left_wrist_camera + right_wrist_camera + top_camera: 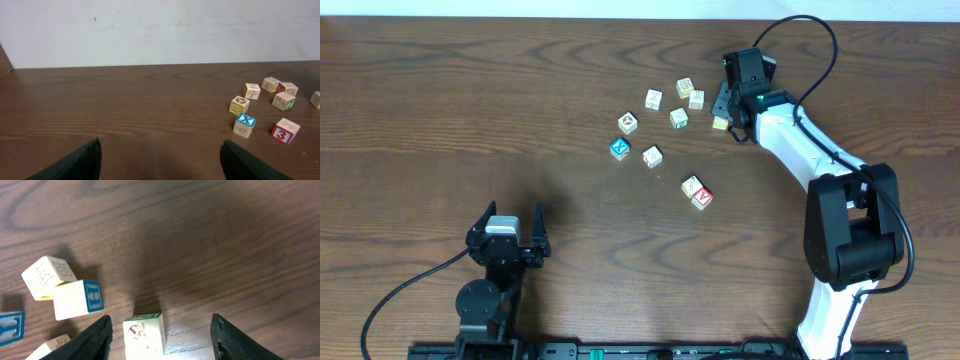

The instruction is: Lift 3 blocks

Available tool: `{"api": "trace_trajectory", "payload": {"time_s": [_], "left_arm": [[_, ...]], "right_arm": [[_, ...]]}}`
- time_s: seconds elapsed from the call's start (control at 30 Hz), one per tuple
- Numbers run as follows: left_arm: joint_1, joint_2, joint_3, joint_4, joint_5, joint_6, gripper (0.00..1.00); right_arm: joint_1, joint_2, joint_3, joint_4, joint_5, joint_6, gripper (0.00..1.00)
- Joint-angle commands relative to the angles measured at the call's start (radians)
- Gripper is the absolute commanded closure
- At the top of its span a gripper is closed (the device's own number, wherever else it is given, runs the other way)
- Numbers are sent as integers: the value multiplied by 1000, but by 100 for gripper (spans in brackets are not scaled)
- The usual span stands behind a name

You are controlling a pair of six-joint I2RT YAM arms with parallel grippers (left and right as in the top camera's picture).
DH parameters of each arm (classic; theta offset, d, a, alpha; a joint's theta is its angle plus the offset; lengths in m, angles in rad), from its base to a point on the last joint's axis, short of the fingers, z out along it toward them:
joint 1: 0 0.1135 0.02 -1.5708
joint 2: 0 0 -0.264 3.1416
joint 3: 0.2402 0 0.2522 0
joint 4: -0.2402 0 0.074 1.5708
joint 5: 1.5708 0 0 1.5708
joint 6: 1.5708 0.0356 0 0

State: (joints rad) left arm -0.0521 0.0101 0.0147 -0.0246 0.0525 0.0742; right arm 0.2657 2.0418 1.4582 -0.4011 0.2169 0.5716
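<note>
Overhead: red-faced wooden cube (701, 199), grained tabletop (470, 100)

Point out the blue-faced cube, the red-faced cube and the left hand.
blue-faced cube (619, 148): overhead view, blue top face.
red-faced cube (702, 199): overhead view, red top face.
left hand (514, 213): overhead view, midway between fingertips.

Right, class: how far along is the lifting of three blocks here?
Done: nothing yet; all the blocks sit on the table. In hand: the right fingers straddle one pale block, open, not touching it. To do: grip and lift it, then two more. The left fingers are open, away from the blocks.
</note>
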Motion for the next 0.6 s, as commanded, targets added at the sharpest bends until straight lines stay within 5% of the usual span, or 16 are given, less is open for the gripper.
{"api": "trace_trajectory", "payload": {"time_s": [0.0, 0.57], "left_arm": [[5, -6, -11, -45, -10, -12, 24], [5, -6, -11, -45, -10, -12, 24]], "right_arm": [[3, 20, 15, 0, -12, -46, 40], [3, 85, 15, 2, -50, -117, 46]]}}
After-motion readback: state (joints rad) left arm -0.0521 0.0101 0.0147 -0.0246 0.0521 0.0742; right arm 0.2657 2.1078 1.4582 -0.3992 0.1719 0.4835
